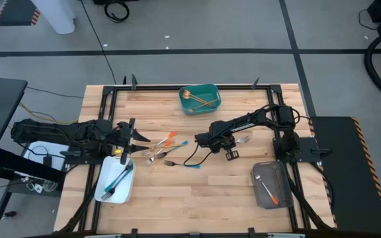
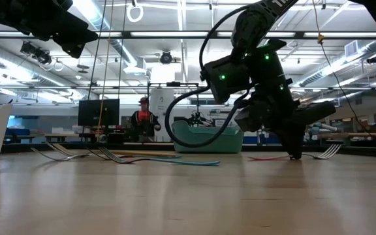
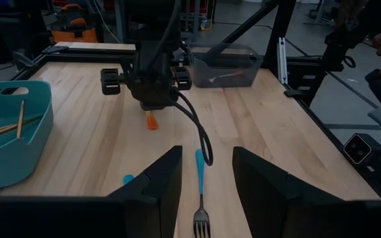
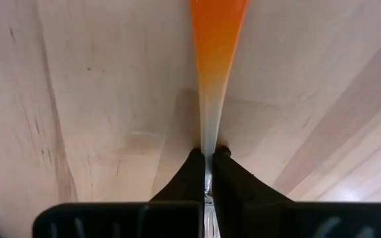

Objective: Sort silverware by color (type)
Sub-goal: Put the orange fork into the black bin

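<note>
While the right end effector (image 1: pixel 229 141) sits low at mid-counter (image 1: pixel 197 205) in the high view, we note loose forks (image 1: pixel 161 153) between the arms, gold pieces in the teal tray (image 1: pixel 210 103), blue ones in the white tray (image 1: pixel 104 190), an orange one in the grey tray (image 1: pixel 280 197). The left end effector (image 1: pixel 132 137) waits near the white tray.

Low view: the right end effector (image 2: pixel 295 155) touches the counter beside a fork.

Left wrist view: left fingers (image 3: pixel 163 178) stand apart, empty, over a blue-handled fork (image 3: pixel 200 198).

Right wrist view: right fingers (image 4: pixel 192 173) are pinched onto the silver neck of an orange-handled utensil (image 4: pixel 215 39) lying on the wood.
</note>
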### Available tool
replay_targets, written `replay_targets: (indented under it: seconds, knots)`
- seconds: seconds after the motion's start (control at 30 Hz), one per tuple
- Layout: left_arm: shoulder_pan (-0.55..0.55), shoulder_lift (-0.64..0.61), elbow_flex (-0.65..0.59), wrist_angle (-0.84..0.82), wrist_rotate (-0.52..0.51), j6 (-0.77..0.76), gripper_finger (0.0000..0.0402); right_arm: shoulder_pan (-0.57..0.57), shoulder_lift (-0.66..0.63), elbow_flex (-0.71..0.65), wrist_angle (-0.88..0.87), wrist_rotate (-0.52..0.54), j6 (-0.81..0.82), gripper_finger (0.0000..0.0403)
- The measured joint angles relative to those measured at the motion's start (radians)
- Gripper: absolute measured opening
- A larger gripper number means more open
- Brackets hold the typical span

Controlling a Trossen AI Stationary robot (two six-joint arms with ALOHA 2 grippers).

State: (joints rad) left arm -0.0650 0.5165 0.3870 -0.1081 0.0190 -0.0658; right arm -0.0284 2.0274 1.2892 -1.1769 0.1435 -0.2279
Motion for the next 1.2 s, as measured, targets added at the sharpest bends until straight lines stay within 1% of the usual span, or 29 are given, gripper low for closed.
replay_targets:
  seconds: [0.4, 0.53, 0.63, 0.7, 0.83, 0.9, 1.03, 1.2]
  knots:
    - [0.0, 0.0, 0.0, 0.0, -0.003, 0.0, 0.0142, 0.001, 0.003, 0.101, -0.099, 0.013, 0.023, 0.0014]
    - [0.0, 0.0, 0.0, 0.01, -0.068, 0.041, 0.0142, 0.001, 0.002, 0.141, -0.134, 0.019, 0.032, 0.0014]
    - [0.0, 0.0, -0.001, 0.04, -0.147, 0.088, 0.0142, 0.001, 0.002, 0.172, -0.166, 0.02, 0.061, 0.0014]
    - [0.0, 0.0, -0.001, 0.062, -0.208, 0.146, 0.0142, 0.003, 0.002, 0.197, -0.182, 0.02, 0.099, 0.0014]
    - [0.0, 0.0, -0.001, 0.153, -0.364, 0.281, 0.0142, 0.021, 0.001, 0.241, -0.233, 0.02, 0.206, 0.0014]
    - [0.001, 0.0, -0.001, 0.217, -0.408, 0.34, 0.0142, 0.035, 0.0, 0.258, -0.249, 0.02, 0.245, 0.0014]
    - [0.0, 0.0, -0.001, 0.36, -0.413, 0.448, 0.0142, 0.061, 0.0, 0.286, -0.264, 0.038, 0.31, 0.0014]
    - [0.001, 0.0, -0.001, 0.51, -0.413, 0.528, 0.0142, 0.092, -0.001, 0.317, -0.298, 0.04, 0.398, 0.0015]
